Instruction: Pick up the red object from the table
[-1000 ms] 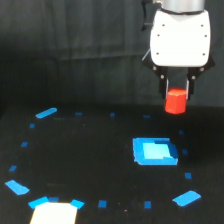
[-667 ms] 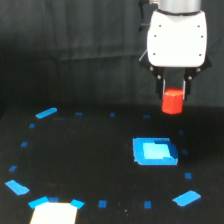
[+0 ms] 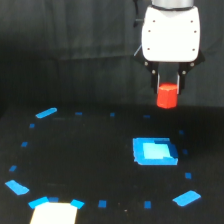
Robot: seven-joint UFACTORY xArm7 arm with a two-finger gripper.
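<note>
Across the whole lower part of the exterior view lies the table [image 3: 75, 150], black and ringed with small blue tape marks, with larger blue strips toward its near corners and its left edge. Over its far right part hangs my white arm housing [image 3: 171, 32], the biggest thing off the surface. Below that, on the right half of the table, sits the flat blue square piece [image 3: 154, 151], and at the near edge a pale patch [image 3: 54, 214] is cut off by the frame. Smallest is the red object [image 3: 167, 96], clamped in my gripper [image 3: 168, 89], whose jaws are closed narrowly onto its upper sides; it hangs clear of the table, above and a little beyond the blue square. The pick looks essentially done, so I judge the job now is to hold the squeeze steady and rise straight, without swinging, since only the block's top is pinched. My fingertips show on either side of the block's upper part but blend into the dark background, so I cannot tell how deep the grip sits, nor the block's exact shape.
</note>
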